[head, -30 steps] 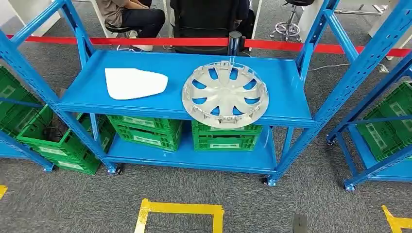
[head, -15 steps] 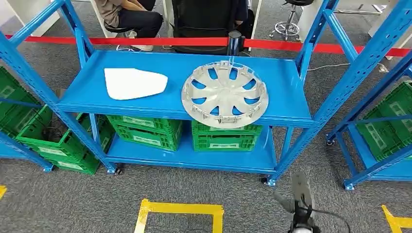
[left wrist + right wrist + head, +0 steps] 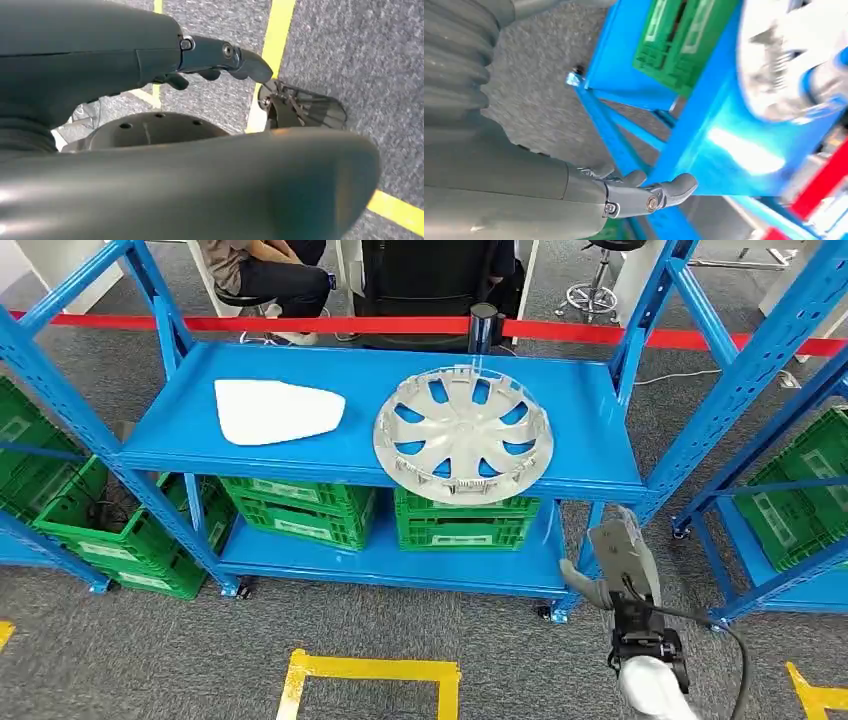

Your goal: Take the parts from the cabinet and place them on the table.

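Right hand [image 3: 622, 558] is raised in front of the blue rack's [image 3: 600, 455] lower right corner, below the top shelf edge; fingers are spread, nothing is held, seen from head view and right wrist view [image 3: 644, 192]. No contact w/ any part is seen. Left hand [image 3: 210, 57] is seen in left wrist view over grey carpet and yellow floor tape [image 3: 272, 55]; fingers are loosely curled, nothing gripped, but whether it counts as released or clenched can't be told from that angle.

Silver hubcap [image 3: 463, 433] is lying flat on the top shelf, right of center, its front rim slightly overhanging the shelf edge, apart from the right hand. White flat panel [image 3: 276, 411] is lying on the same shelf to the left, well apart from the hubcap.

Green crates [image 3: 460, 525] are stacked on the lower shelf; more green crates [image 3: 60, 510] are sat at floor level left, others at far right. Red barrier tape [image 3: 300, 325] is stretched behind the rack. Seated person [image 3: 265, 275] is partly seen beyond it.
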Available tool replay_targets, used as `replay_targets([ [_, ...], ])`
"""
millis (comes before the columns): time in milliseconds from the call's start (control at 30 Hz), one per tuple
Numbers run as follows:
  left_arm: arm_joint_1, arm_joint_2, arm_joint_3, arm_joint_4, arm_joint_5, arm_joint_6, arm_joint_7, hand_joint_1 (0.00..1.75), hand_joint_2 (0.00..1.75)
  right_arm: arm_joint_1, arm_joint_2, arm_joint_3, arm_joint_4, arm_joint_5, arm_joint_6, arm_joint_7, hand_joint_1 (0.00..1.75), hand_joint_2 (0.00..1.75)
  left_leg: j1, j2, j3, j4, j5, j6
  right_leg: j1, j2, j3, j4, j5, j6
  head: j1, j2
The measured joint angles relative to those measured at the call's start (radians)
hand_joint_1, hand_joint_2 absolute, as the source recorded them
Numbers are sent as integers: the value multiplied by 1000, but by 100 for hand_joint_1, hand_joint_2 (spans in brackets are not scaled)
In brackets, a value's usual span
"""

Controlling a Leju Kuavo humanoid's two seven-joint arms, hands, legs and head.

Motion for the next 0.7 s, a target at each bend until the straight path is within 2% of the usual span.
replay_targets([
  [533, -9, 0, -46, 9, 62, -44, -77, 0, 0, -156, -114, 174, -332, 132, 306, 282, 0, 175, 0, 0, 0, 0, 0, 0, 0, 0, -1, 0, 0, 0, 0, 0],
  [600, -12, 0, -49, 10, 76, -54, -97, 0, 0, -171, -129, 191, -378, 153, 321, 307, 0, 175, 0, 0, -1, 0, 0, 0, 0, 0, -1, 0, 0, 0, 0, 0],
  [700, -14, 0, -54, 11, 101, -65, -126, 0, 0, -177, -140, 201, -431, 188, 291, 299, 0, 175, 0, 0, -1, 0, 0, 0, 0, 0, -1, 0, 0, 0, 0, 0],
])
